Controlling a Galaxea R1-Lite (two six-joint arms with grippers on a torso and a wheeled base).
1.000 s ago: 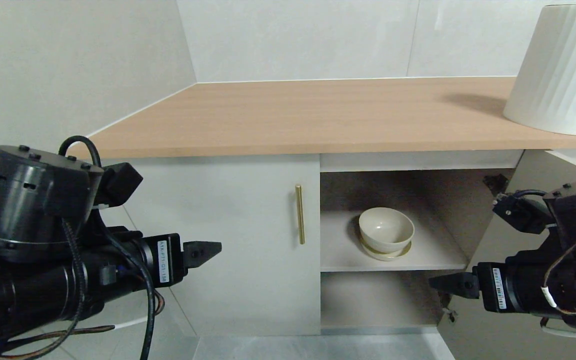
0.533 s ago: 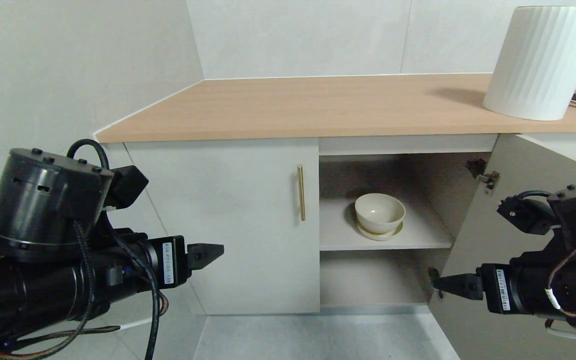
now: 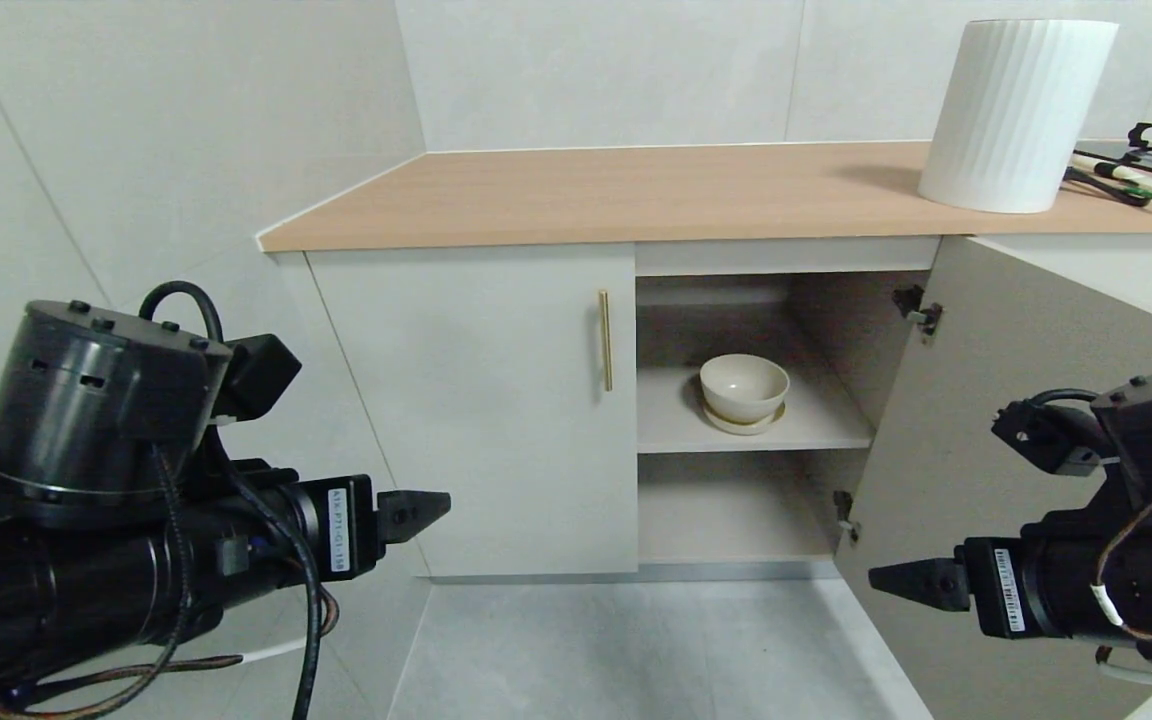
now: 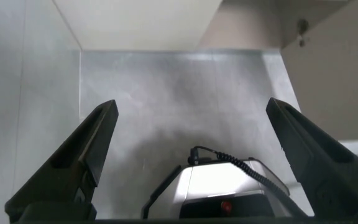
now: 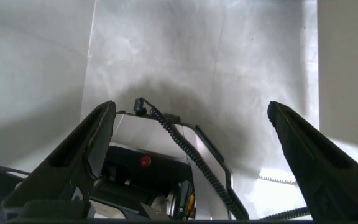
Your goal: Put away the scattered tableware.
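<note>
A cream bowl (image 3: 744,385) sits on a small cream saucer (image 3: 742,425) on the middle shelf (image 3: 821,428) of the cupboard. The cupboard's right door (image 3: 976,420) hangs wide open. My left gripper (image 3: 414,512) is held low in front of the shut left door (image 3: 476,400), well short of the cupboard. My right gripper (image 3: 898,582) hovers low beside the open door's lower edge. In the wrist views both the left gripper (image 4: 194,124) and the right gripper (image 5: 191,124) are open, with grey floor and part of a robot with a coiled cable between their fingers.
The wooden countertop (image 3: 636,190) carries a tall white ribbed container (image 3: 1011,115) and some dark utensils (image 3: 1146,165) at the far right. A brass handle (image 3: 604,340) runs down the shut door. A tiled wall stands at the left, and grey floor (image 3: 636,640) lies below.
The head view has drawn back, so the cupboard looks smaller and farther and more floor shows. Both grippers have moved back from the cupboard and stay open. Bowl and saucer have not moved.
</note>
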